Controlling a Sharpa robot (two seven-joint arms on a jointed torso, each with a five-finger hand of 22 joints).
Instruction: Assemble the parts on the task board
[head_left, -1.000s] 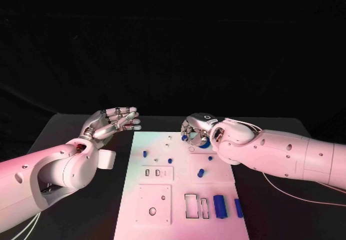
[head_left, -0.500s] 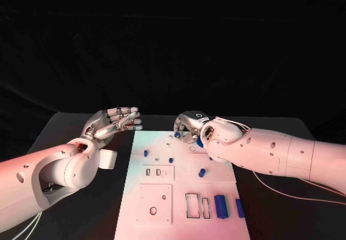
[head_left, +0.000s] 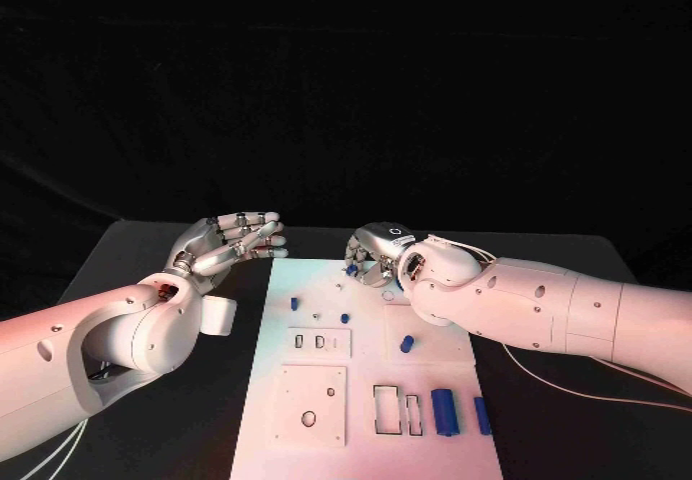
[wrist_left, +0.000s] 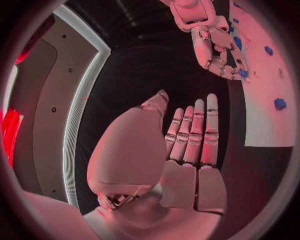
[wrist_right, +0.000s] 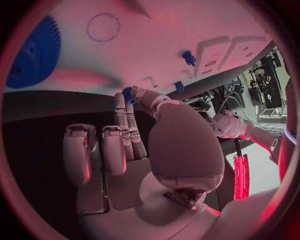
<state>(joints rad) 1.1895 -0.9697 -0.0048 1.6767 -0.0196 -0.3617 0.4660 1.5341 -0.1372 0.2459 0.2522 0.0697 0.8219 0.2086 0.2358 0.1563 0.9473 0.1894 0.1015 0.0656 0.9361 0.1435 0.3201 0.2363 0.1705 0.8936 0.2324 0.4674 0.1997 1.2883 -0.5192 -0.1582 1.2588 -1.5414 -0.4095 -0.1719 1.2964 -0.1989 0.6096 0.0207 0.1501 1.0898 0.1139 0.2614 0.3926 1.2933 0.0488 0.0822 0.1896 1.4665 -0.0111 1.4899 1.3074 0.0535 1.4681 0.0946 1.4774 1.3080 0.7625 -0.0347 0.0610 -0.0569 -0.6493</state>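
Left hand raised off-board, fingers straight — holds nothing | right hand pinches small blue part over task board

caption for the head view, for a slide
Right hand pinches a blue part over the task board; left hand open beside it.

The right hand and its thick white arm lie across the far right corner of the task board, blocking reach there. The left hand hangs beside the board's far left corner, off its edge. Between the two hands the board's far edge lies bare. Small blue pegs stand mid-board; blue blocks crowd the near right. The near left panel is flat.
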